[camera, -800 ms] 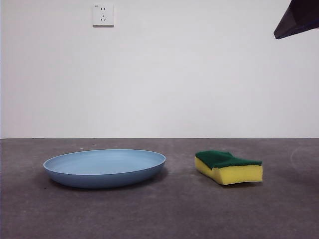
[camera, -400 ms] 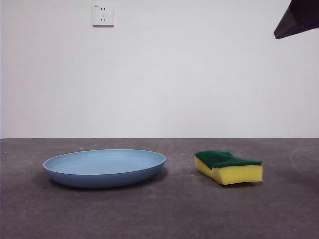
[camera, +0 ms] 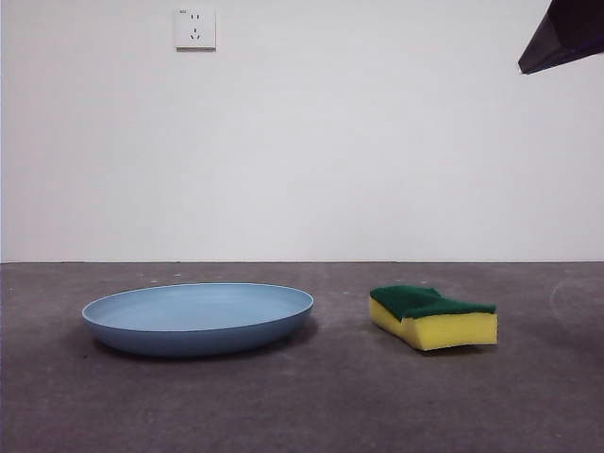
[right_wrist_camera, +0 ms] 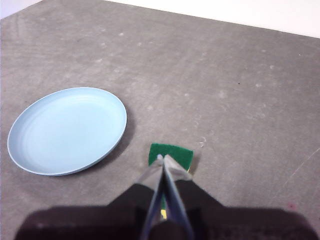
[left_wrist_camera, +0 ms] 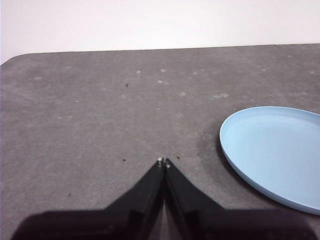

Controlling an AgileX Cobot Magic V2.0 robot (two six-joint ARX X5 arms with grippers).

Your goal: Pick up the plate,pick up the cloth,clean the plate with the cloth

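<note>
From the front you see the plate (camera: 198,318) lying flat on the desk (camera: 311,406) and the cloth (camera: 433,317) (a yellow sponge with its green scouring face up) resting apart from it, neither touched. Only a black tip (camera: 563,36) shows at a top corner, so nothing is picked up yet, and this level view alone shows how low the upturned rim sits: you'd do well to pinch that rim from the side.

The left wrist view shows the left gripper (left_wrist_camera: 164,161) with its jaws pressed together, hanging over bare desk with the plate's edge (left_wrist_camera: 235,165) near. Spread them before you descend.

The right wrist view shows the right gripper (right_wrist_camera: 161,159), jaws likewise pressed together, poised high above the cloth (right_wrist_camera: 170,154). It alone gives plate (right_wrist_camera: 67,130) and cloth together from above, with a gap between them.
</note>
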